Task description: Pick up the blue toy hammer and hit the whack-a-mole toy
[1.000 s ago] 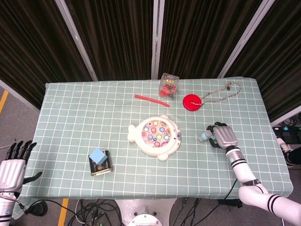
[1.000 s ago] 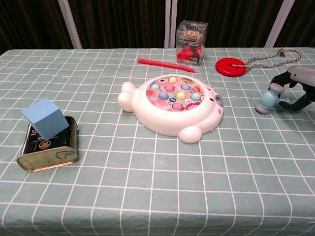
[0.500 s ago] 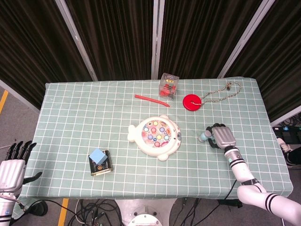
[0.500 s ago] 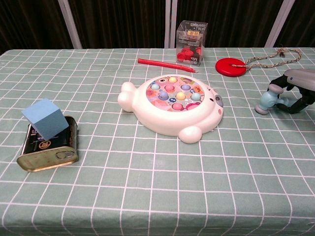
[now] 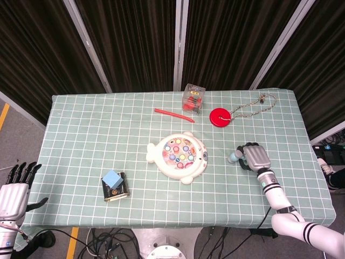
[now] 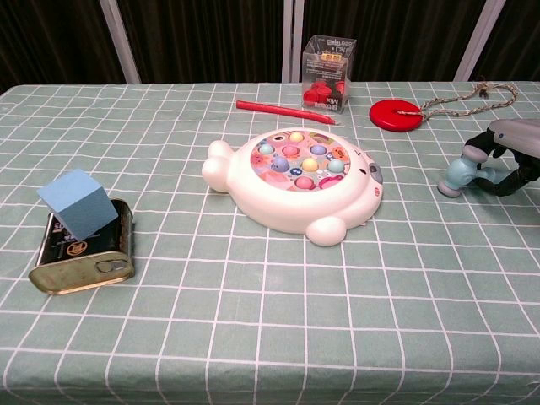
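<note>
1. Blue toy hammer (image 6: 462, 169) sat at table's right side, head poking out left of the right hand (image 5: 256, 157), w/ fingers (image 6: 504, 180) curled around its handle — grasped.
2. Whack-a-mole toy (image 5: 178, 156) lay mid-table, apart from hammer.
3. Left hand (image 5: 14, 195) hung off table's left edge, fingers apart, holding nothing.
4. Blue block (image 6: 78, 203) rested on tin (image 6: 84, 250), front left.

Blue toy hammer (image 6: 462, 170) right of whack-a-mole toy (image 6: 297, 183).
</note>
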{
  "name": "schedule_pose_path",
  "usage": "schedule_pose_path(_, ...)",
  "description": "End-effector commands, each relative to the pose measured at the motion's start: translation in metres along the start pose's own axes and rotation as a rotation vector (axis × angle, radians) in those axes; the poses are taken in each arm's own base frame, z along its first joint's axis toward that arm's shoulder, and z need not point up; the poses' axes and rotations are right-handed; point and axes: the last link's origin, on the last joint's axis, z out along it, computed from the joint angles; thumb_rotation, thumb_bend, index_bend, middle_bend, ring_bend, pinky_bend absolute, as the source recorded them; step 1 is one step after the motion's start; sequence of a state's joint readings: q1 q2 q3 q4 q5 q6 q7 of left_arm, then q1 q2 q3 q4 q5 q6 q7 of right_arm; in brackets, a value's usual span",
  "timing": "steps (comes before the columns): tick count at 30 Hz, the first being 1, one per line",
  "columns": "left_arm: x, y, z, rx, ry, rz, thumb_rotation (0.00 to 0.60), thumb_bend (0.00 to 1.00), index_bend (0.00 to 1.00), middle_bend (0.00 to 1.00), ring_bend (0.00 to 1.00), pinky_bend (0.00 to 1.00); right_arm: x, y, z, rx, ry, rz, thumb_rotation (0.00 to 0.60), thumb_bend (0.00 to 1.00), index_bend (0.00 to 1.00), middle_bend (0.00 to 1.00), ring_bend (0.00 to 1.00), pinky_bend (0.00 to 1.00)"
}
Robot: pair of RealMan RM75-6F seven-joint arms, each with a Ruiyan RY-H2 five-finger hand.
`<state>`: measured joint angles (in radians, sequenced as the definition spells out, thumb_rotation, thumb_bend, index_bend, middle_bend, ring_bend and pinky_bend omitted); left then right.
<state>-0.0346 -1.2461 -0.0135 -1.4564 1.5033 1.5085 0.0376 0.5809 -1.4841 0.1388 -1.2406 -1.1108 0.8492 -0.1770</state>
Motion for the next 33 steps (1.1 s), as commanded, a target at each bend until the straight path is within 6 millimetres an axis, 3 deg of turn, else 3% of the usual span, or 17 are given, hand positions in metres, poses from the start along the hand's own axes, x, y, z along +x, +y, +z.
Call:
schedule_pose_path(1, 0.000, 0.000, 0.000, 0.001, -0.002, 0.000, 0.600, 0.06, 0.11, 0.08, 0.00, 0.00, -0.001, 0.002, -0.001, -0.001, 0.001, 0.002, 0.600, 0.46, 0.51, 0.48, 0.28, 0.25)
schedule_pose_path(12, -0.001, 0.000, -0.001, 0.001, -0.003, 0.000, 0.600, 0.06, 0.11, 0.08, 0.00, 0.00, 0.000, 0.009, -0.007, -0.004, 0.034, 0.038, 0.600, 0.63, 0.56, 0.53, 0.33, 0.29)
schedule_pose_path(19, 0.000, 0.000, -0.001, -0.002, 0.001, 0.003, 0.600, 0.06, 0.11, 0.08, 0.00, 0.00, 0.015, 0.006, -0.012, 0.050, 0.066, 0.005, 0.600, 0.75, 0.57, 0.55, 0.37, 0.40)
schedule_pose_path(26, 0.002, 0.001, 0.000, -0.002, 0.002, 0.008, 0.600, 0.06, 0.11, 0.08, 0.00, 0.00, 0.042, -0.010, -0.017, 0.130, 0.130, -0.022, 0.600, 0.78, 0.60, 0.59, 0.43, 0.51)
schedule_pose_path(33, 0.003, 0.002, 0.000, -0.003, 0.001, 0.013, 0.600, 0.06, 0.11, 0.08, 0.00, 0.00, 0.075, -0.048, -0.013, 0.244, 0.144, -0.061, 0.600, 0.78, 0.60, 0.59, 0.44, 0.53)
